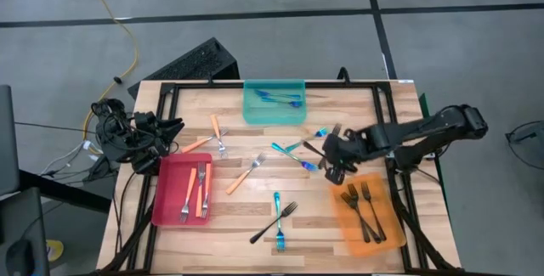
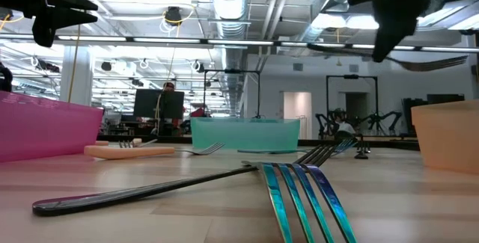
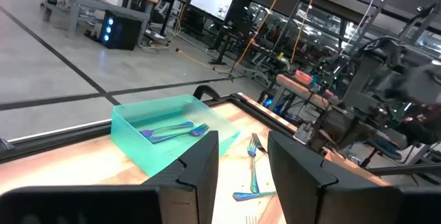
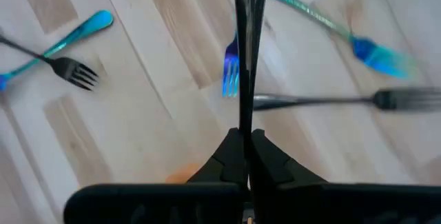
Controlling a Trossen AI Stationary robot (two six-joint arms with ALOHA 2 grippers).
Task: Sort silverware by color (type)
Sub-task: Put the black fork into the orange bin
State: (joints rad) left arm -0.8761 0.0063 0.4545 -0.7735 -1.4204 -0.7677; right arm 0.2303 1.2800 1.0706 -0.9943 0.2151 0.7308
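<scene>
My right gripper [image 1: 330, 166] hangs over the table's right half, just beyond the orange tray [image 1: 387, 235], and is shut on a dark fork [image 4: 247, 45]. The orange tray holds dark forks [image 1: 361, 204]. Orange-handled forks [image 1: 194, 193] lie in the red tray [image 1: 168, 174], and blue forks [image 1: 279, 98] lie in the teal tray [image 1: 255, 113]. More forks lie loose on the wood: orange [image 1: 246, 174], blue [image 1: 278, 221] and dark [image 1: 272, 223]. My left gripper [image 3: 241, 172] waits open at the table's left edge [image 1: 170, 128], holding nothing. My right gripper pinches the dark fork partway along its length between its two fingers, which slant down from above. The fork sticks out from the fingers, to both sides. It is lifted clear of the table, above a blue fork [image 4: 231, 72] and another dark fork [image 4: 324, 100].
A black frame [image 1: 255, 83] runs around the tabletop. Loose blue forks [image 1: 293, 153] and a dark one [image 1: 336, 129] lie close beside my right gripper. In the low view a blue fork [image 2: 299, 198] and a dark fork [image 2: 150, 191] lie near the front edge.
</scene>
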